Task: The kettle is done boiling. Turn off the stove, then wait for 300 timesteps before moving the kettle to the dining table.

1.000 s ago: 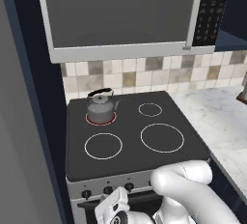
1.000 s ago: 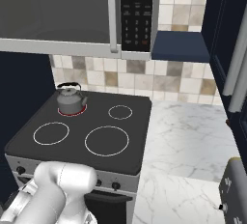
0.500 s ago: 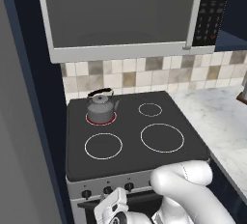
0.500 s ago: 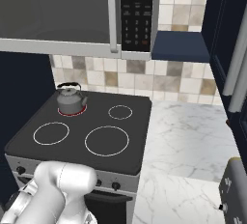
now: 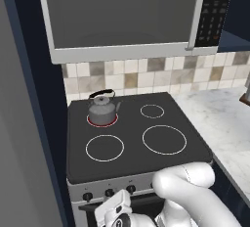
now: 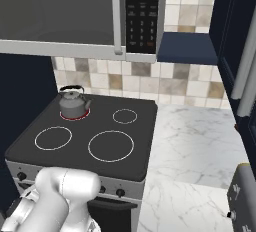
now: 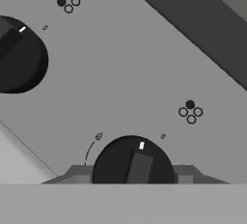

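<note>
A small grey kettle (image 5: 102, 108) with a black arched handle sits on the rear left burner of the stove (image 5: 132, 160), left of centre in the left base view. The ring under it glows red; the other three rings are white and bare. In the right base view the kettle (image 6: 74, 105) appears at the left, on the black cooktop of the stove (image 6: 145, 126).

A microwave (image 5: 122, 15) hangs across the top of the frame above the stove, with a tiled wall (image 5: 161, 77) behind. A marble worktop (image 6: 190, 161) runs to the right of the stove, and a silver appliance (image 6: 243, 201) stands at its lower right corner.

The white arm bends low in front of the stove's silver panel, at the bottom of both base views.

In the hand view, the claw (image 7: 132, 177) sits at the bottom centre with its two grey fingertips (image 7: 77, 175) on either side of a black knob (image 7: 132, 162), closed on it. A second black knob (image 7: 17, 56) sits at the upper left of that frame.
</note>
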